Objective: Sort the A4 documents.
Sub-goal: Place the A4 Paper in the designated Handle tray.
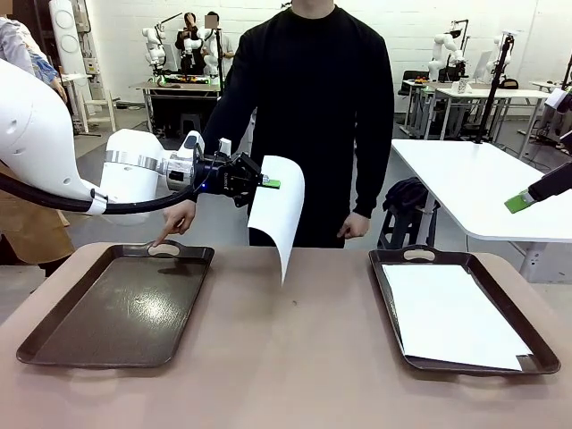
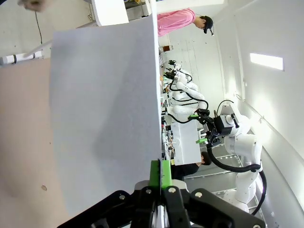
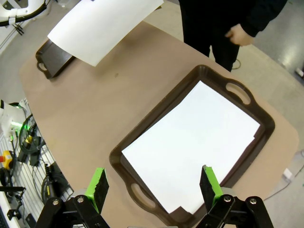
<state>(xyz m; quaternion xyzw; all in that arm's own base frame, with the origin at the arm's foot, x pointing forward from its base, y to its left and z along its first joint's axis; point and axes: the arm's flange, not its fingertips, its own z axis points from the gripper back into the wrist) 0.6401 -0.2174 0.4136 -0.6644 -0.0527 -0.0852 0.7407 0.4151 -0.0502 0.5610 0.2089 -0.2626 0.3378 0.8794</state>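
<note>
Two dark brown trays sit on a tan table, seen from the robot's side. One tray (image 1: 116,304) lies near the table's left edge and holds nothing. The other tray (image 1: 465,308) lies near the right edge with a white A4 sheet (image 1: 451,315) flat inside it, slightly askew, one near corner looking nicked or folded.

A white robot arm reaches in from the left, above the table between the two trays and closer to the left one. Its left gripper (image 1: 268,183) has its green-padded jaws pressed together on the top edge of a second white sheet (image 1: 279,214). This held sheet hangs in the air, curling downward, its lower corner well above the tabletop and touching nothing else. In the left wrist view the held sheet (image 2: 104,114) rises broad and flat from the clamped green pads (image 2: 155,173).

A person in a black top stands at the far edge of the table. One hand (image 1: 174,219) reaches down with a finger at the far handle of the left tray. The other hand (image 1: 354,225) hangs at the person's side.

The right gripper (image 1: 518,202) is at the picture's right edge, raised above the level of the table. In the right wrist view the right gripper (image 3: 154,183) has its jaws spread wide apart with nothing between them, looking down over the tray (image 3: 266,121) that holds the flat sheet (image 3: 190,147)
</note>
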